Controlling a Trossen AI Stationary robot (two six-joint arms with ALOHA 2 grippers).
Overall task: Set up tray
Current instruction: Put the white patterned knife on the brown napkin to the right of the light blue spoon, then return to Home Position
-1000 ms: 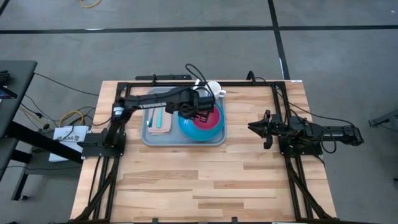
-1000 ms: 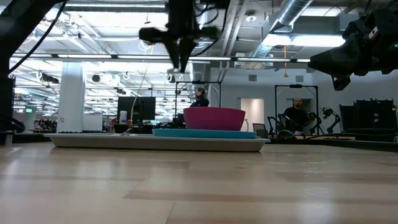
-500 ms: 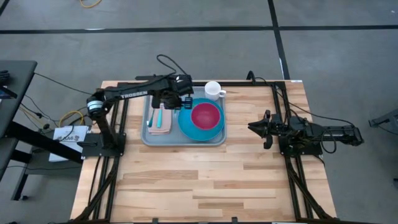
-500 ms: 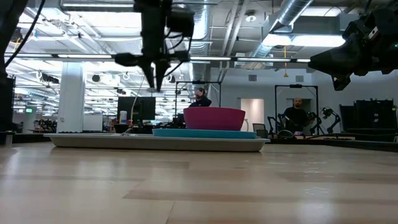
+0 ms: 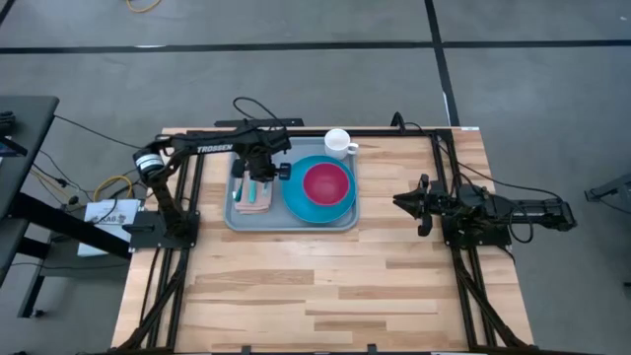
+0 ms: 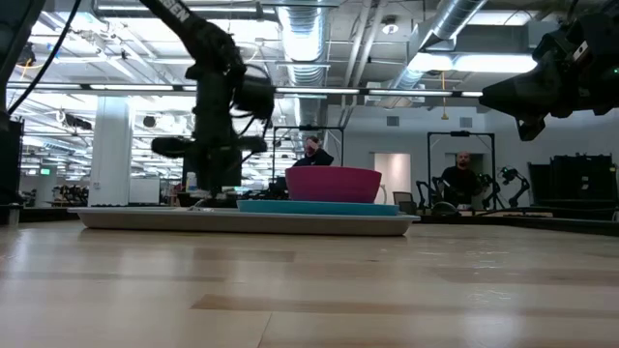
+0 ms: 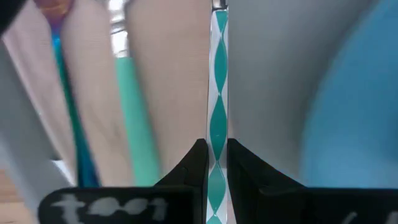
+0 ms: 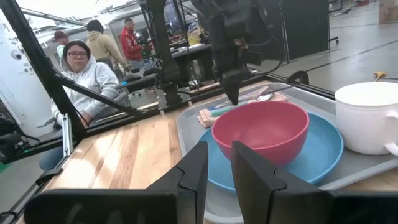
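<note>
The light-grey tray lies at the table's far middle. It holds a tan napkin, a blue plate with a pink bowl, and a white mug. My left gripper is low over the napkin and shut on a teal-and-white patterned utensil handle. Two more utensils, one with a teal handle and one with a blue handle, lie on the napkin. My right gripper waits slightly open at the table's right, above the wood. My left gripper pinches the patterned handle between its two fingers, coming from above and pointing down. The handle runs on past the fingers along the napkin's edge beside the plate, with its metal part at the far end. I cannot tell whether it rests on the tray.
The plate's blue rim is close beside the held utensil. Black frame rails run along the table's far edge and both sides. Bare wood fills the near half of the table. People stand and sit in the room beyond the table.
My left gripper has swung from above the pink bowl toward the table's left and come down low over the napkin. The right arm has kept still.
</note>
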